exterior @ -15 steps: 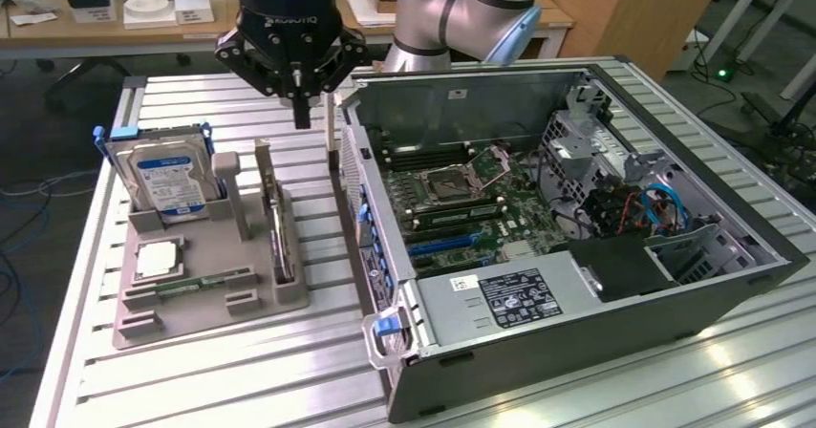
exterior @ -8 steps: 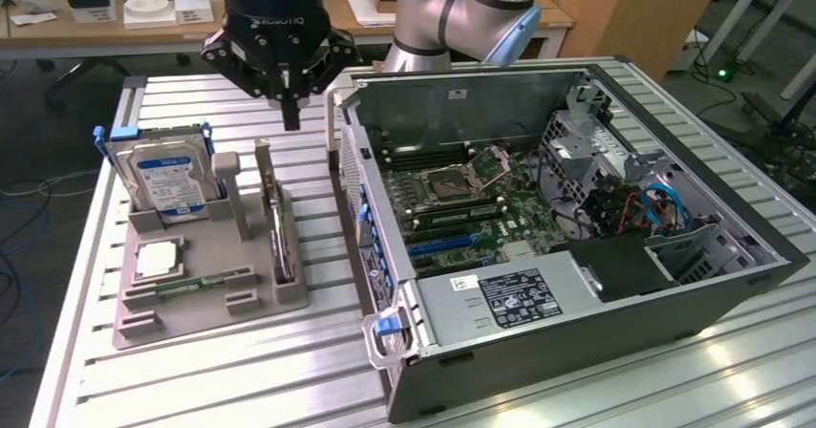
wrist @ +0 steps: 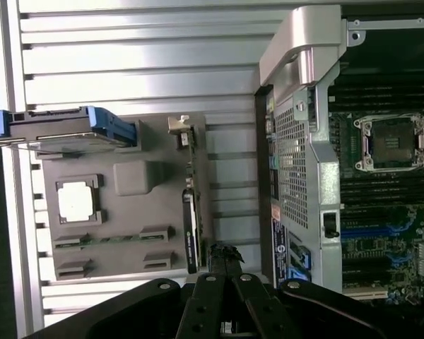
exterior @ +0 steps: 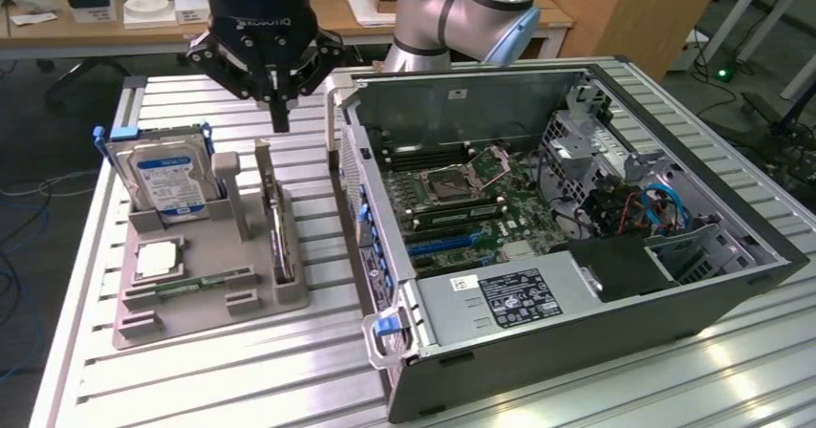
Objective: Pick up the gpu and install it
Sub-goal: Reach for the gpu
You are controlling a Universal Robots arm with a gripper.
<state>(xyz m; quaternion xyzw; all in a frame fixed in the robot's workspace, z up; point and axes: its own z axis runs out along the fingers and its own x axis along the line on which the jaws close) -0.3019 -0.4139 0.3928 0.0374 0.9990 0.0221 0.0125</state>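
The gpu is a thin dark card standing on edge in a slot of the grey holder tray, at the exterior view's left. My black gripper hangs above the card's far end, apart from it, fingers shut together and holding nothing. In the wrist view the gpu appears as a narrow dark strip on the tray, with my shut gripper just past one end of it. The open computer case lies beside the tray with its motherboard exposed.
The tray also carries a silver hard drive with a blue-white label standing upright, a square processor and a narrow green memory stick. All of it rests on a ribbed metal table. Desks with clutter stand behind.
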